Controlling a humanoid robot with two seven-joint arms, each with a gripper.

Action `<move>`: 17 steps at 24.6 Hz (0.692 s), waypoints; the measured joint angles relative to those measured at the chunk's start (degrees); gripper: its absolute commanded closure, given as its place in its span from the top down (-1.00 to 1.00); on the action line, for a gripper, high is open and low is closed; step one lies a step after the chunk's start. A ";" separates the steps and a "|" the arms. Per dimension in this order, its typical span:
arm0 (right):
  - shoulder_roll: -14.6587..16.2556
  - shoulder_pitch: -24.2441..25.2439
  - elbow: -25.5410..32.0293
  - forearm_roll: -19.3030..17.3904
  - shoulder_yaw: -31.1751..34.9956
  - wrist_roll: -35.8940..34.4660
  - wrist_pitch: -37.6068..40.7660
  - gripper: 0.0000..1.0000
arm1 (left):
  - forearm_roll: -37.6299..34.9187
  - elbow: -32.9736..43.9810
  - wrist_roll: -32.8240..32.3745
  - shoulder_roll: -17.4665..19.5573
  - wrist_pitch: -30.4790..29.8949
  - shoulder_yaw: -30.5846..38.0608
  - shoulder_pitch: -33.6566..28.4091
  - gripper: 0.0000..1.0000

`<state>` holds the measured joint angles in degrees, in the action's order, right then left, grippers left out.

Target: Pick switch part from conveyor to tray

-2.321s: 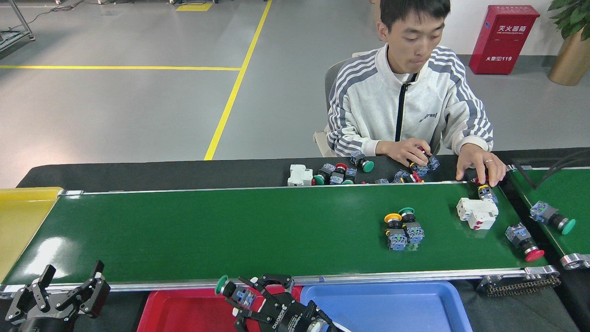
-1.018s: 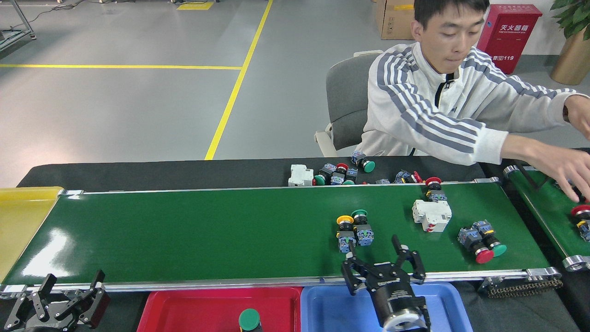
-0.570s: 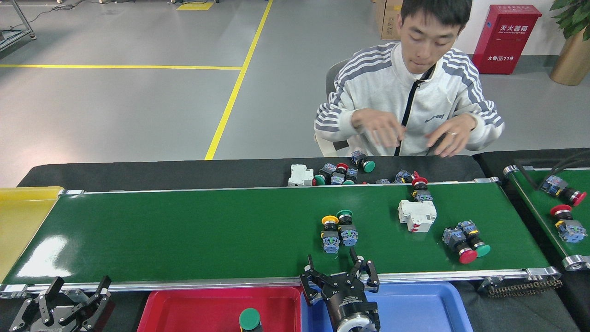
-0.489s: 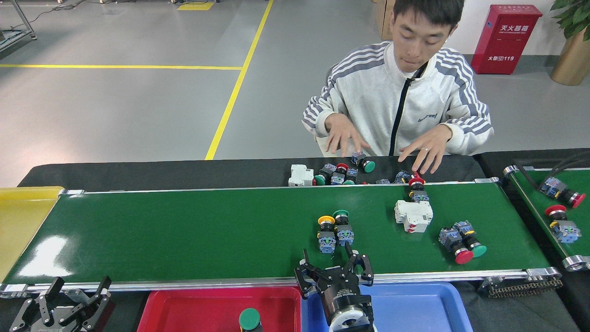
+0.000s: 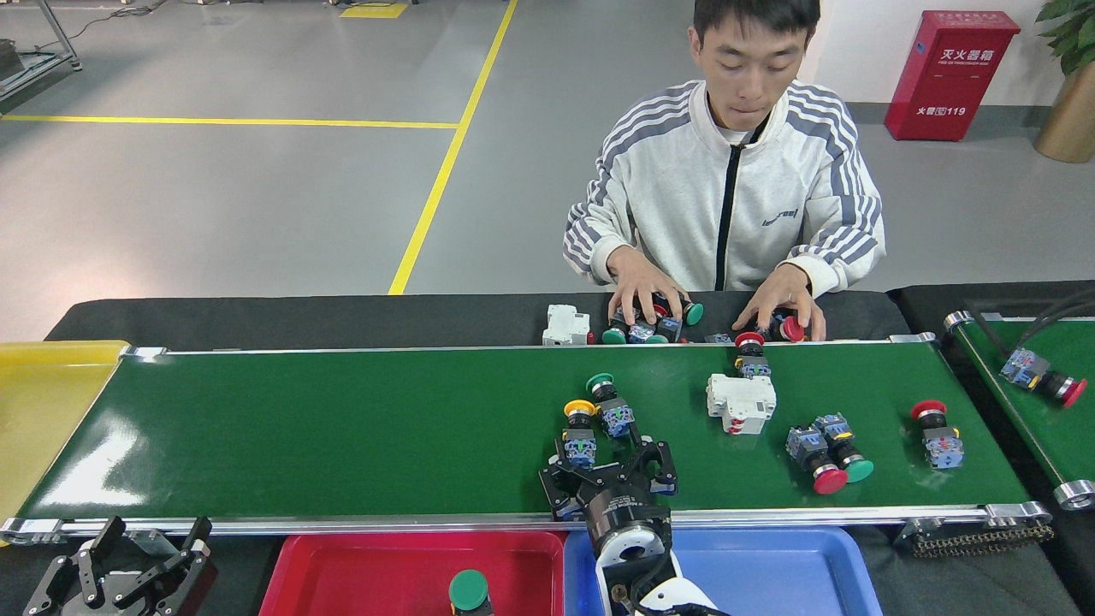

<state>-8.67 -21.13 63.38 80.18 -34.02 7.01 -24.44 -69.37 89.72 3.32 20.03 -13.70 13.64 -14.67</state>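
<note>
I see a glossy green conveyor (image 5: 342, 428) with thin silver metal rails, smooth shiny plastic red tray (image 5: 359, 573) and blue tray (image 5: 770, 569) near me, and matt black cloth on the far table (image 5: 299, 312).

We see the conveyor (image 5: 342, 428), a long glossy green belt with silver rails. Near its middle lie a yellow-capped switch (image 5: 580, 432) and, just beside it, a green-capped switch (image 5: 608, 404), both on their sides. Below the belt's near edge sit a red tray (image 5: 359, 569), holding one green-capped part (image 5: 468, 590), and a blue tray (image 5: 770, 569).
</note>
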 measured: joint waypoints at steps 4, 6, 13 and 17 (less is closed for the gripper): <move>0.02 -2.01 -1.69 -0.05 -3.20 0.00 0.73 -0.74 | 0.00 -0.07 0.00 0.00 -0.01 0.00 0.00 1.00; 0.12 -2.01 -1.77 -0.13 -3.80 0.00 1.01 -0.91 | 0.00 -0.07 0.00 0.00 -0.02 0.00 0.00 1.00; 0.32 -1.23 1.47 -0.08 -4.64 -0.62 2.96 -0.98 | 0.00 -0.08 0.00 0.00 -0.02 0.00 -0.34 1.00; 4.06 2.69 11.60 0.06 -11.16 -1.72 7.99 -0.97 | 0.00 0.02 0.00 0.00 -0.04 0.21 -0.61 1.00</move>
<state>-4.61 -18.44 74.98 80.25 -45.18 5.29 -16.45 -69.37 89.74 3.32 20.03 -13.74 13.85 -15.28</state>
